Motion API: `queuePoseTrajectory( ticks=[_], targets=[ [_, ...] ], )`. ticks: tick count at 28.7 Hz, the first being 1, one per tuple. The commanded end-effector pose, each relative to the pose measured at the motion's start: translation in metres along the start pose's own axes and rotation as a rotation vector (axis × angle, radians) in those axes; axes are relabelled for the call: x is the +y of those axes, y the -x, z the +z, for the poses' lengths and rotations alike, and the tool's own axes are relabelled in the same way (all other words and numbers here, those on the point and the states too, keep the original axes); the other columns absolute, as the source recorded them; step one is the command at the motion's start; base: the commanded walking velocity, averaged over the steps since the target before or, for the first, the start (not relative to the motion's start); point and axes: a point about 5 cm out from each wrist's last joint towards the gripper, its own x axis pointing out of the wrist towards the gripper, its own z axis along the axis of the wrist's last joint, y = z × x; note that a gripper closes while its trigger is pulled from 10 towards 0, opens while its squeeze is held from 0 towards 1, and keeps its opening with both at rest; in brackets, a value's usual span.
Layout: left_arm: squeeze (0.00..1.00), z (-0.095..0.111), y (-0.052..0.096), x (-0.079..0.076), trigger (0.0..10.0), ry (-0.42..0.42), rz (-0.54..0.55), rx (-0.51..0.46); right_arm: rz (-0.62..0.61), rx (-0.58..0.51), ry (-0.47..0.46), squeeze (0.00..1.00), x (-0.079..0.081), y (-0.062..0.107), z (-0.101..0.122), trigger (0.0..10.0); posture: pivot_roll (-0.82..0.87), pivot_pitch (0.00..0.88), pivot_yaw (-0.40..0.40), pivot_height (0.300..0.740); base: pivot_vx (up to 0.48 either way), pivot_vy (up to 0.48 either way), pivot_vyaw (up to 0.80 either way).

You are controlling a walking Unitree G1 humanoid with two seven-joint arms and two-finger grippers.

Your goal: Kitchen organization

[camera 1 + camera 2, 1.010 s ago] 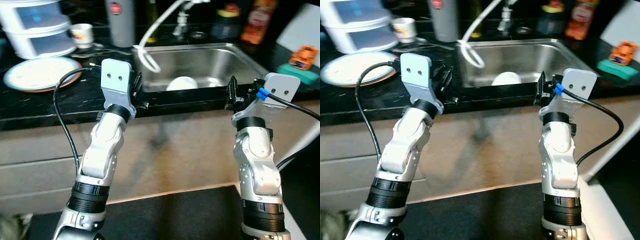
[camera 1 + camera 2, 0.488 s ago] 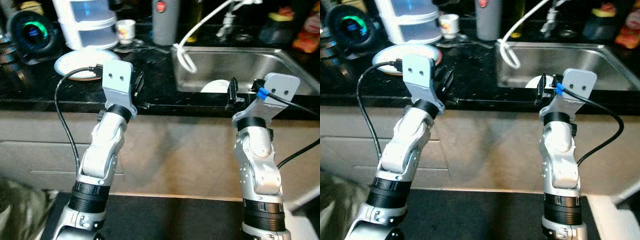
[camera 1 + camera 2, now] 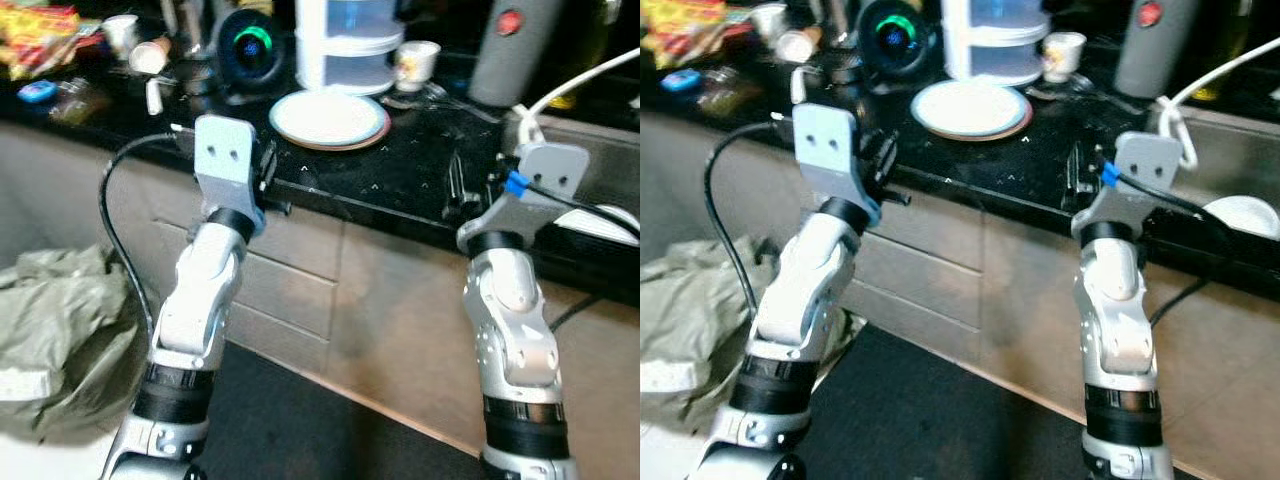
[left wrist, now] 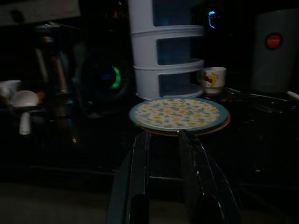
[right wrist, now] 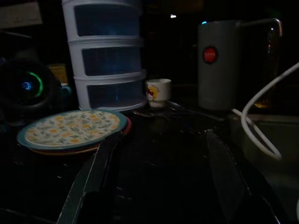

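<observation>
Floral plate (image 3: 328, 117) sits on the black worktop (image 3: 420, 175), just in front of the white stacked container (image 3: 348, 45). Left tool (image 4: 163, 154) — fingers narrowly parted, empty — points at the plate. Right tool (image 5: 159, 172) — fingers spread wide, empty — hovers over the worktop beside the plate.

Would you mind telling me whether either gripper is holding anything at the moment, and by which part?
Nothing is held. The left gripper and right gripper are both open, hanging short of the plate.

I'm in a home kitchen: black surface (image 3: 400, 175) w/ plate (image 3: 328, 117), mug (image 3: 415, 64), stacked containers (image 3: 348, 40), drawers (image 3: 290, 290) below, sink (image 3: 1230, 170) at right.
</observation>
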Motion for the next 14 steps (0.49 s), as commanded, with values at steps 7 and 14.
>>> queuePoseTrajectory(
  ticks=[7,14],
  targets=[
    [0.00,-0.0028,-0.0006,-0.0006,10.0,-0.015,-0.003,0.024,-0.036,0.042,-0.031,0.00,-0.0050,0.0005,-0.0056,10.0,0.04,0.037,0.004,0.740,0.000,0.000,-0.46],
    [0.00,-0.0034,-0.0005,-0.0008,10.0,-0.012,-0.004,0.027,-0.034,0.044,-0.029,0.00,-0.0053,0.0004,-0.0056,10.0,0.04,0.039,0.004,0.740,0.000,0.000,-0.80]
  ],
)
